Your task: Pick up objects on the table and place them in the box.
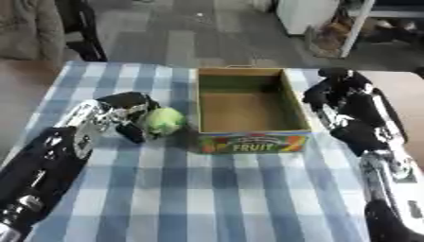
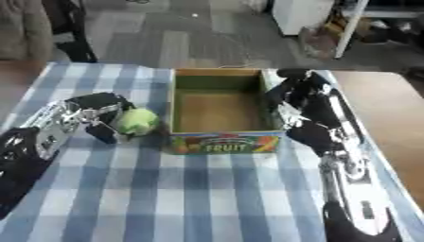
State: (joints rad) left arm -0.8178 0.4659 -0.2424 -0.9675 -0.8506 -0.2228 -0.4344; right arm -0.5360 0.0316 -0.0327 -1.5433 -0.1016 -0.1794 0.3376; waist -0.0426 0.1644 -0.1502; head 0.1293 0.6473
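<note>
A round green fruit (image 1: 165,121) sits on the checked tablecloth just left of the cardboard box (image 1: 248,142), whose front reads FRUIT. My left hand (image 1: 128,111) is curled round the fruit from the left, fingers above and thumb below. The inside of the box shows only its brown floor. My right hand (image 1: 333,92) hovers by the box's right wall near its far corner, fingers bent, with nothing visible in it.
The blue-and-white checked table (image 1: 215,198) stretches toward me. A brown wooden surface (image 2: 381,104) lies at the right. A dark chair (image 1: 83,28) stands beyond the table's far left corner.
</note>
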